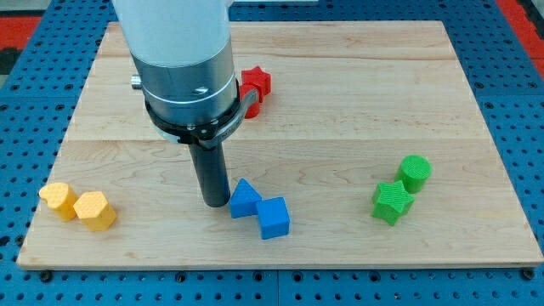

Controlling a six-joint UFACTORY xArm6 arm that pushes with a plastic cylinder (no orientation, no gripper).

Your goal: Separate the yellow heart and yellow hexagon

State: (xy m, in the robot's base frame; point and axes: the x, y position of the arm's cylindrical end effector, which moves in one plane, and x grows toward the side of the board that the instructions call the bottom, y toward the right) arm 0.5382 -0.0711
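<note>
Yellow blocks, two in number, lie touching near the bottom-left corner of the wooden surface (340,85): the yellow heart (58,200) closest to the left edge, the yellow hexagon (94,210) against it on the side toward the bottom edge and the centre. The tool is a bare dark rod with no jaws, so it neither opens nor closes and holds nothing; my tip (213,202) rests on the surface just left of the blue triangular block (245,199), well apart from the yellow pair. A blue cube (274,218) touches the triangular block; two red blocks sit in the upper middle, one partly hidden by the arm; a green cylinder (416,172) and a green star-like block (393,202) stand toward the right edge.

Risks, as judged: a push along the line joining the pair would drive both together and not part them; a push toward the left or bottom edge could send a block off the surface, both being close to the corner; a sweep started carelessly could drag the blue triangular block.

Orientation: the pair's long axis runs from the left edge slantwise toward the bottom edge. The heart's lobes cannot be read with certainty; the hexagon shows a flat top face, no evident pointing direction
</note>
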